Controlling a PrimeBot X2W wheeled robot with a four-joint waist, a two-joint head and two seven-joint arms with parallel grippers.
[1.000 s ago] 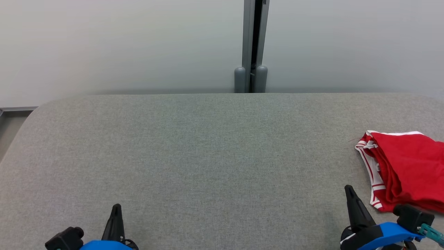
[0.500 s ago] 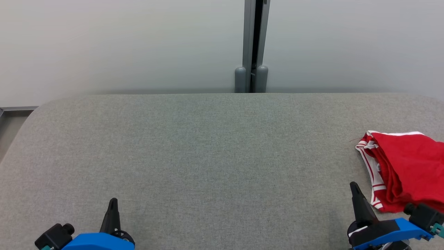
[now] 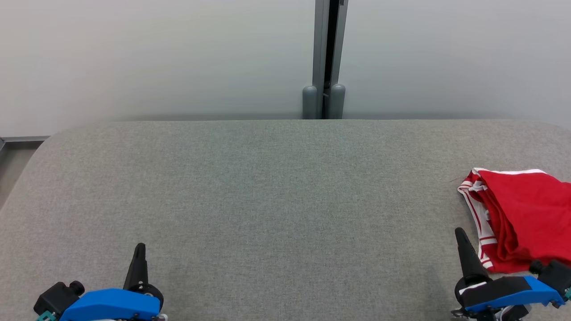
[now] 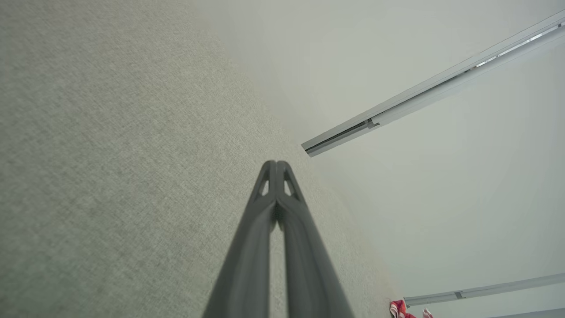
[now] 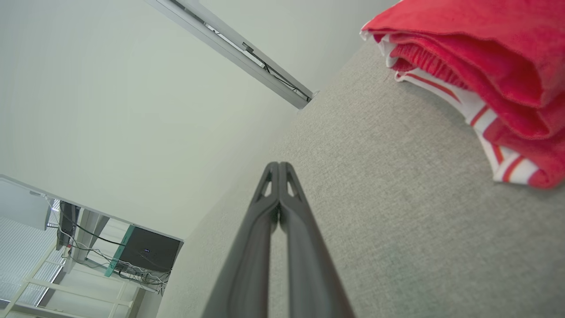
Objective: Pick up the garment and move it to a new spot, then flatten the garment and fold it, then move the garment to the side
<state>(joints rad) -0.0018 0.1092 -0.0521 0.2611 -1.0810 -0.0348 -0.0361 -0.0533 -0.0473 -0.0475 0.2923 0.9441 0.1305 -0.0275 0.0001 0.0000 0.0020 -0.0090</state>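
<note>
The garment (image 3: 522,214) is red cloth with white striped trim, folded in a stack at the right edge of the grey fabric table (image 3: 276,191). The right wrist view catches the garment (image 5: 481,57) at the upper right, and the left wrist view shows a small part of the garment (image 4: 398,308) far off. My right gripper (image 3: 458,234) sits at the lower right, just left of the garment and apart from it, shut and empty; its fingertips (image 5: 278,166) meet. My left gripper (image 3: 140,248) rests at the lower left, shut on nothing, fingertips (image 4: 275,164) together.
A pale wall with a grey vertical post (image 3: 323,58) stands behind the table's far edge. The table's rounded left corner drops off at the left (image 3: 26,151). In the right wrist view a dark box with cables (image 5: 145,254) sits off beyond the table.
Both grippers have moved slightly up and outward: the left one further left, the right one further right. The garment has not moved.
</note>
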